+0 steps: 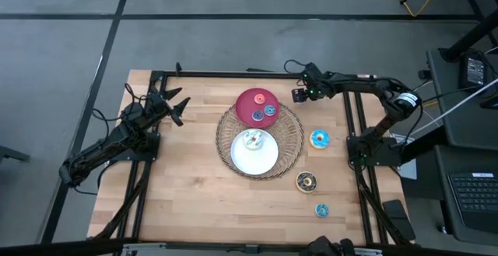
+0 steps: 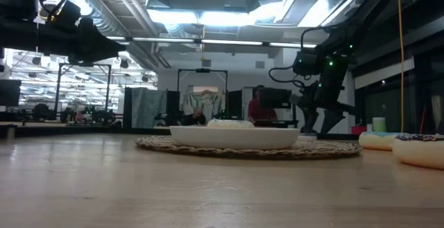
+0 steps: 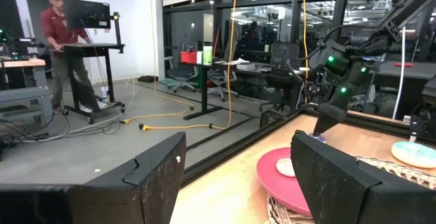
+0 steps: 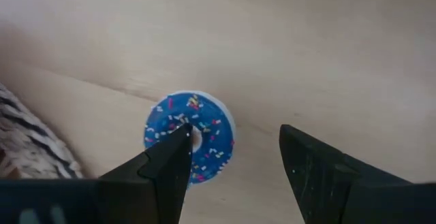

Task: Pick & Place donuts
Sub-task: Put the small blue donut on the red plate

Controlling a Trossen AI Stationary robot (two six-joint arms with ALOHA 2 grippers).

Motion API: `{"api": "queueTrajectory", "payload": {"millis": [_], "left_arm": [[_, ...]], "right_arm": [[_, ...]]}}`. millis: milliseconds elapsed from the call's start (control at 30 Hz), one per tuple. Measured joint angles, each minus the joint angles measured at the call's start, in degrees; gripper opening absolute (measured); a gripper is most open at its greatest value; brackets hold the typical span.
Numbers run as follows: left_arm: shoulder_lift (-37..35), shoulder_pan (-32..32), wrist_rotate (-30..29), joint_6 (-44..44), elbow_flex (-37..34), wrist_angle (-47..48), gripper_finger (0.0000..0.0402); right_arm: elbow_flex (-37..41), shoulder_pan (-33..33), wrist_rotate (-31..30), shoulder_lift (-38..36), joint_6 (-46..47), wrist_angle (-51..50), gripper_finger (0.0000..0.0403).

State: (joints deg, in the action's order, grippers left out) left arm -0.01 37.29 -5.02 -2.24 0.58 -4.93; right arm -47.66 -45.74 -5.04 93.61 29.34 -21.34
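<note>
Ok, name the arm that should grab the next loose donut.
Right. The right gripper, open, hangs beside the wicker tray facing a blue donut; the left gripper waits across the tray.

Wooden table (image 1: 187, 170), black frame rails along edges. Wicker tray (image 1: 289, 152) at centre, carrying red plate (image 1: 250, 100) and white plate (image 1: 257, 159). On bare wood right of tray: blue donut (image 1: 320, 138), dark donut (image 1: 306, 180), small blue donut (image 1: 321, 209) nearest front edge. All three well apart.
</note>
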Motion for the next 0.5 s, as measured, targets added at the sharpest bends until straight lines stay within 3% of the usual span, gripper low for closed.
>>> {"api": "queueTrajectory", "payload": {"millis": [267, 500], "left_arm": [[0.00, 0.00, 0.00, 0.00, 0.00, 0.00, 0.0256], [0.00, -0.02, 0.00, 0.00, 0.00, 0.00, 0.0256]], "right_arm": [[-0.02, 0.42, 0.02, 2.61, -1.44, 1.09, 0.0208], [-0.04, 0.48, 0.42, 2.61, -1.57, 1.09, 0.0097]]}}
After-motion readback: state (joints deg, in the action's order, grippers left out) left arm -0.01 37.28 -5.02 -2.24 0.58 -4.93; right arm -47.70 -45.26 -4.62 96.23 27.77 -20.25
